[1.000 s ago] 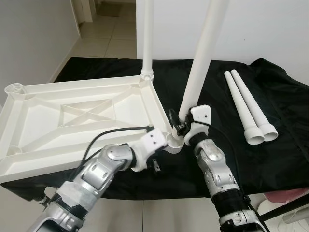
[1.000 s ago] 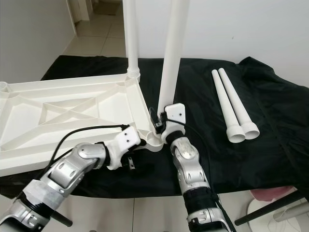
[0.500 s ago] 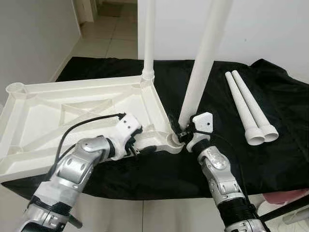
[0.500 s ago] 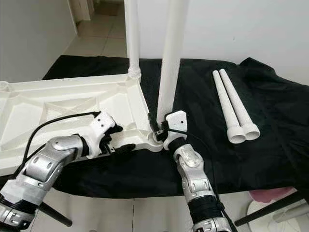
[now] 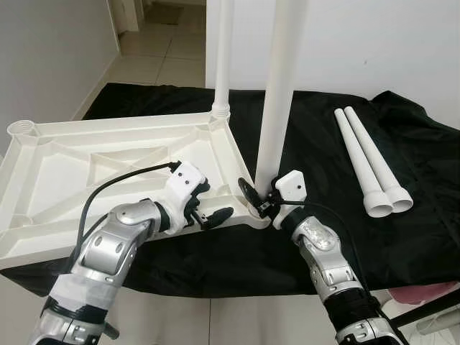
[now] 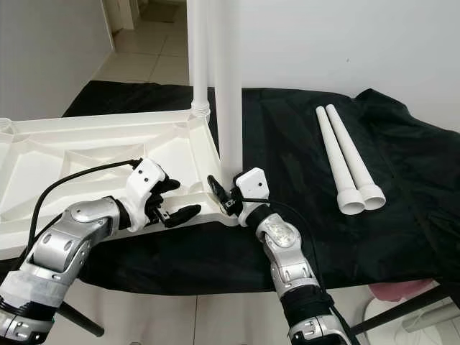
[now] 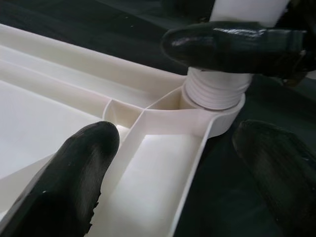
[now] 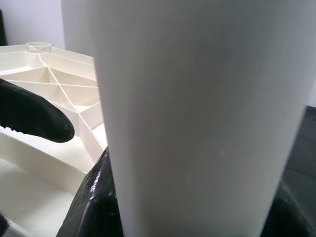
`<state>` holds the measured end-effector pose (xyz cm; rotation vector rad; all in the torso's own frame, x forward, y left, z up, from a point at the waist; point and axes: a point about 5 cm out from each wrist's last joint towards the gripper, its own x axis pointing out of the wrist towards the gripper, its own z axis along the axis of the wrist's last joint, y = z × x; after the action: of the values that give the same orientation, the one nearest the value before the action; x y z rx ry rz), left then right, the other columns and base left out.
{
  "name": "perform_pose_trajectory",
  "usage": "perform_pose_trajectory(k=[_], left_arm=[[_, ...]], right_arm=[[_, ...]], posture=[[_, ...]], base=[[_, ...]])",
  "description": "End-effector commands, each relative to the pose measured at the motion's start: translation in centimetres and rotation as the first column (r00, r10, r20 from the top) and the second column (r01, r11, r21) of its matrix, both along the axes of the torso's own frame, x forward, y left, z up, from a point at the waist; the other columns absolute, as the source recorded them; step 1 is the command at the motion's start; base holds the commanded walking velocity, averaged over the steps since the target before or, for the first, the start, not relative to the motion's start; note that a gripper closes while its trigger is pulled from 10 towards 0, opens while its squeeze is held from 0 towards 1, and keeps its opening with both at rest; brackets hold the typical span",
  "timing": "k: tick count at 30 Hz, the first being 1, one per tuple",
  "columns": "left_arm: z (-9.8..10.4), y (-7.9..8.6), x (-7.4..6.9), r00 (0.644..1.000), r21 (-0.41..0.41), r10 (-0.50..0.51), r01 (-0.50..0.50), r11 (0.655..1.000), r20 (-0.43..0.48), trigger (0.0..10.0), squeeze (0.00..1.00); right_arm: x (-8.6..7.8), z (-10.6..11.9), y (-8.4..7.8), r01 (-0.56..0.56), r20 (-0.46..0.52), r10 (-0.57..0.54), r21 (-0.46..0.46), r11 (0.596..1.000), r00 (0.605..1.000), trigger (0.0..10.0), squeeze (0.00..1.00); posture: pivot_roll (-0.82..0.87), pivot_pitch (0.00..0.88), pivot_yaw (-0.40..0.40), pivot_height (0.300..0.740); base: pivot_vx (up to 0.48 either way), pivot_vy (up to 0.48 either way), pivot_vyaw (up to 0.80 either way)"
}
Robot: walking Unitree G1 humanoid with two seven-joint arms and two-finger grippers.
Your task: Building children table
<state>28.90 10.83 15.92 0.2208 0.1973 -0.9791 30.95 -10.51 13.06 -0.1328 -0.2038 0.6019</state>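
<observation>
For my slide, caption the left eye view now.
Right gripper seats a white leg into the upturned tabletop corner socket; left gripper braces its rim.

White table [image 5: 108, 154], black cloth [image 5: 431, 180]

Black cloth [image 5: 431, 215] over the surface (rumpled at right), tiled floor [image 5: 158, 57] beyond

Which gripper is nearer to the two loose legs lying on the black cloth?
Right. The right gripper holds the upright leg, nearer the loose legs; the left gripper is farther.
</observation>
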Motion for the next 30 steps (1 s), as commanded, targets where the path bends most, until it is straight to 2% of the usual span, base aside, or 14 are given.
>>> perform_pose_trajectory(k=[1, 5, 7, 10, 19, 25, 27, 30], left_arm=[[0.2, 0.4, 0.4, 0.992, -0.004, 0.126, -0.125, 0.992, 0.029, 10.0, 0.0], [0.4, 0.3, 0.3, 0.991, -0.012, 0.129, -0.129, 0.992, 0.033, 10.0, 0.0], [0.5, 0.3, 0.2, 0.991, -0.012, 0.129, -0.129, 0.992, 0.033, 10.0, 0.0], [0.6, 0.3, 0.2, 0.991, -0.014, 0.13, -0.13, 0.991, 0.034, 10.0, 0.0], [0.8, 0.4, 0.2, 0.99, -0.016, 0.137, -0.137, 0.99, 0.037, 10.0, 0.0], [0.9, 0.4, 0.2, 0.989, -0.017, 0.141, -0.141, 0.99, 0.039, 10.0, 0.0], [0.9, 0.4, 0.2, 0.988, -0.017, 0.145, -0.145, 0.989, 0.042, 10.0, 0.0], [1.0, 0.4, 0.1, 0.988, -0.017, 0.148, -0.148, 0.989, 0.044, 10.0, 0.0]], right_arm=[[-0.3, -2.2, -0.4, -0.002, -0.109, -0.001, -0.028, 1.0, 0.994, 10.0, 0.0], [-0.3, -2.5, -0.5, -0.008, -0.151, 0.01, 0.014, 1.0, 0.988, 10.0, 0.0], [-0.1, -2.8, -0.8, 0.014, -0.193, -0.003, 0.058, 0.998, 0.981, 10.0, 0.0], [0.1, -3.0, -1.0, 0.042, -0.224, -0.025, 0.074, 0.996, 0.974, 10.0, 0.0], [0.4, -3.2, -1.1, 0.06, -0.236, -0.045, 0.059, 0.996, 0.971, 10.0, 0.0], [0.5, -3.4, -1.1, 0.098, -0.277, -0.068, 0.098, 0.99, 0.959, 10.0, 0.0], [0.8, -3.5, -1.6, 0.195, -0.303, -0.153, 0.113, 0.974, 0.941, 10.0, 0.0], [0.8, -3.7, -1.7, 0.26, -0.32, -0.21, 0.122, 0.958, 0.924, 10.0, 0.0]], posture=[[0.05, 0.017, -0.057, 0.74], [0.05, 0.018, -0.057, 0.74], [0.05, 0.019, -0.057, 0.74], [0.05, 0.019, -0.056, 0.74], [0.05, 0.017, -0.059, 0.74], [0.05, 0.015, -0.063, 0.74], [0.05, 0.014, -0.064, 0.74], [0.05, 0.013, -0.068, 0.74]], base=[[0.0, 0.0, 0.0], [0.0, 0.0, 0.0], [0.0, 0.0, 0.0], [0.0, 0.0, 0.0], [0.0, 0.0, 0.0], [0.0, 0.0, 0.0], [0.0, 0.0, 0.0], [0.0, 0.0, 0.0]])
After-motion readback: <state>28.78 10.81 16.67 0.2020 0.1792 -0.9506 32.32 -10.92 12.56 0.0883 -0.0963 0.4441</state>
